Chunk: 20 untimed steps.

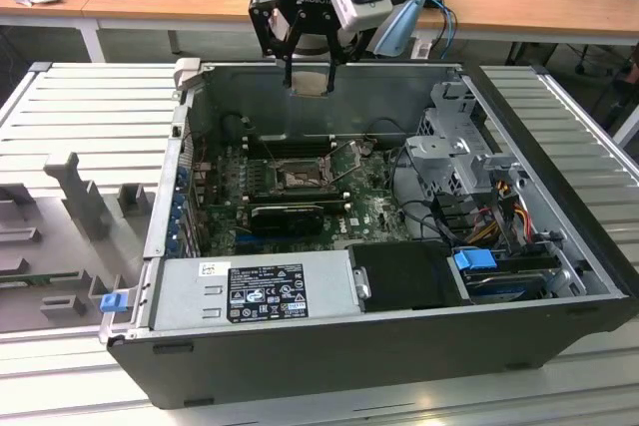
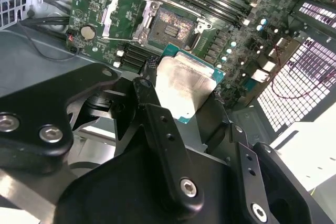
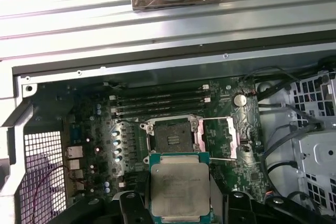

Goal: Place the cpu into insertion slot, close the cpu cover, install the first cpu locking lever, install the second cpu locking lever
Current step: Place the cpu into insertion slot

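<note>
My gripper [image 1: 311,69] hangs above the board in the open computer case, shut on the cpu [image 1: 312,83]. In both wrist views the cpu [image 3: 179,186] [image 2: 182,86] is a flat, pale silver square on a green base, pinched at two opposite edges by the black fingers [image 3: 129,204]. Below it on the green board lies the insertion slot [image 3: 173,134] [image 2: 171,24] [image 1: 299,179], dark, square and bare. The cpu cover [image 3: 217,138] [image 2: 124,16], a thin silver frame, is swung open beside the slot.
Memory sticks [image 3: 157,103] run along the slot's far side. A long black card [image 1: 288,214] lies on its near side. The grey power supply [image 1: 255,291] lies along the case's near edge; the drive cage [image 1: 454,152] and cable bundle [image 1: 489,212] crowd the exterior view's right. The case wall [image 3: 157,66] rims the board.
</note>
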Each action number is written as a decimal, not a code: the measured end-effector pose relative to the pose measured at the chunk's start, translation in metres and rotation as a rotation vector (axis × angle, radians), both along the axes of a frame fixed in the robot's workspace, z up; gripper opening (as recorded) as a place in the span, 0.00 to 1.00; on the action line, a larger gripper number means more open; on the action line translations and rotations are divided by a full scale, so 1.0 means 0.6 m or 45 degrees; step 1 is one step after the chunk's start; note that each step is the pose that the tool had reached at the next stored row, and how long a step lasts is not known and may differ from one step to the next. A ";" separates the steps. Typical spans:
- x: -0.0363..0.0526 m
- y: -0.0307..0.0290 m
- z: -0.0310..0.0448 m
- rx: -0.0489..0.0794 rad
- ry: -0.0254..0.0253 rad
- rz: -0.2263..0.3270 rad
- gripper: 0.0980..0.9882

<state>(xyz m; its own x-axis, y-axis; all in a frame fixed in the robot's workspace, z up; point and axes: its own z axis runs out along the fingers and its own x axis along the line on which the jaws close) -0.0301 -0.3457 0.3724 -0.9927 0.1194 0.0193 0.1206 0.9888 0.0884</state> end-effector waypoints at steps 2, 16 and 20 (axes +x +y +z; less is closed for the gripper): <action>0.000 0.0000 0.000 0.000 0.0000 -0.009 0.50; 0.000 0.0000 -0.001 0.000 0.0000 -0.060 0.50; 0.000 0.0000 -0.001 0.000 -0.0001 -0.074 0.50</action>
<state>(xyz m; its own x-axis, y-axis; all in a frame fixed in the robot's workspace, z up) -0.0301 -0.3457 0.3715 -0.9840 0.1769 0.0192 0.1779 0.9801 0.0884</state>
